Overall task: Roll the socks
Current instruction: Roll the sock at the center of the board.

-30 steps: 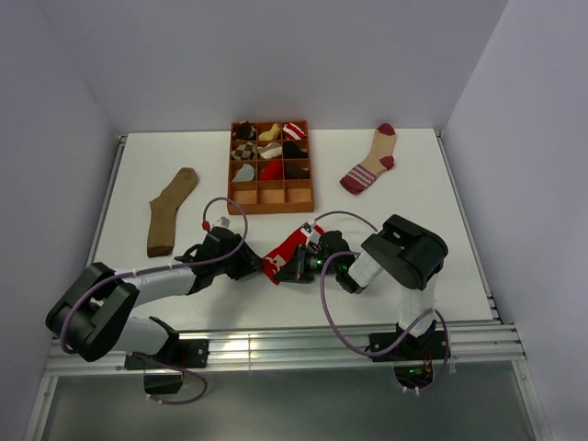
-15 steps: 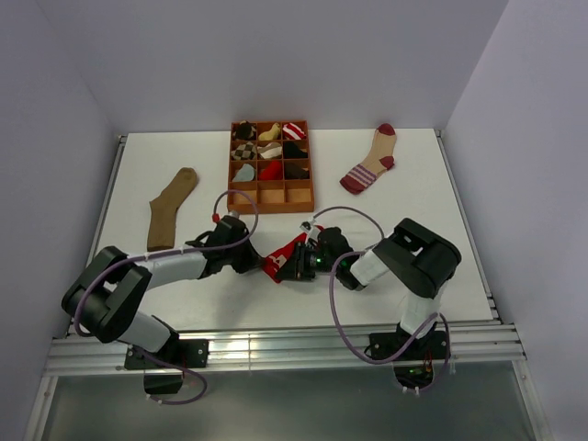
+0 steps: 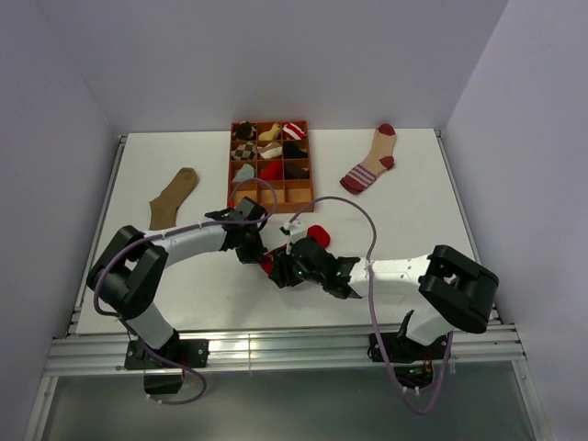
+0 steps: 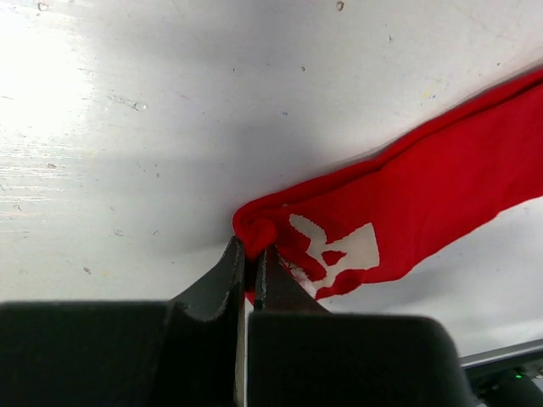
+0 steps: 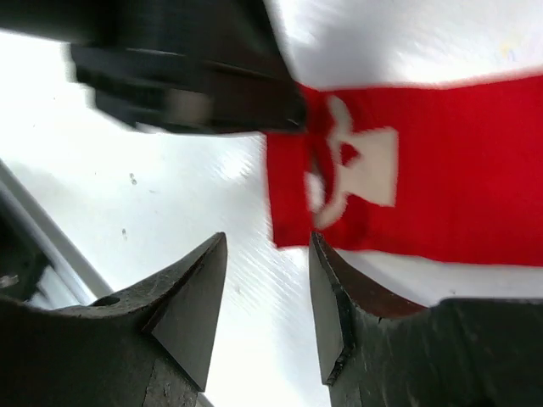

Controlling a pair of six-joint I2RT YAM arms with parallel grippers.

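Note:
The red sock with a white pattern (image 3: 317, 233) lies in the middle of the table, mostly hidden under the two grippers. My left gripper (image 4: 252, 250) is shut on a folded corner of the red sock (image 4: 424, 186); from above it (image 3: 258, 250) sits at the sock's left end. Just in front of the same end, my right gripper (image 5: 267, 242) stands open, jaws apart over bare table, the red sock (image 5: 458, 170) just beyond its tips. The brown sock (image 3: 173, 197) lies flat at the left. The beige sock with maroon stripes (image 3: 370, 163) lies at the back right.
An orange compartment tray (image 3: 272, 209) stands at the back centre with small sock bundles in its upper cells and an empty front row. Both arms' cables loop above the sock. White walls close the table on three sides.
My left gripper has shut on the red sock's end. The right gripper has let go of the sock and opened, its arm swinging out to the right.

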